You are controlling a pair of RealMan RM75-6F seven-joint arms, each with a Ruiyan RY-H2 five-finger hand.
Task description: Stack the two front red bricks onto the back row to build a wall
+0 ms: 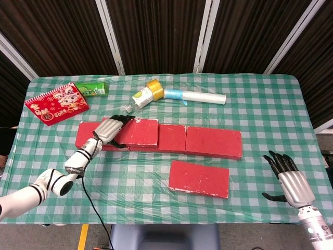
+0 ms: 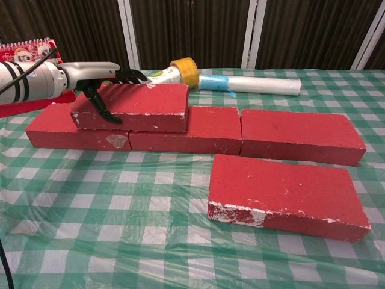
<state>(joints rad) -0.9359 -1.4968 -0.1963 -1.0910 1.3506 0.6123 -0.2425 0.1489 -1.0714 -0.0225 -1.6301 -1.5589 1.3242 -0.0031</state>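
Three red bricks form the back row (image 1: 213, 142) (image 2: 301, 135) across the table's middle. My left hand (image 1: 110, 130) (image 2: 102, 81) grips a fourth red brick (image 1: 136, 133) (image 2: 141, 106) by its left end, lying over the joint between the left and middle back bricks. The second front brick (image 1: 199, 178) (image 2: 287, 195) lies flat in front of the row, to the right. My right hand (image 1: 289, 180) hovers open near the table's right front corner, apart from every brick; the chest view does not show it.
Behind the row lie a red spiral notebook (image 1: 56, 104), a green packet (image 1: 92, 89), a plastic bottle (image 1: 140, 98), a yellow tape roll (image 1: 154, 88) and a white roll (image 1: 204, 97). A checked cloth under clear film (image 1: 260, 104) covers the table.
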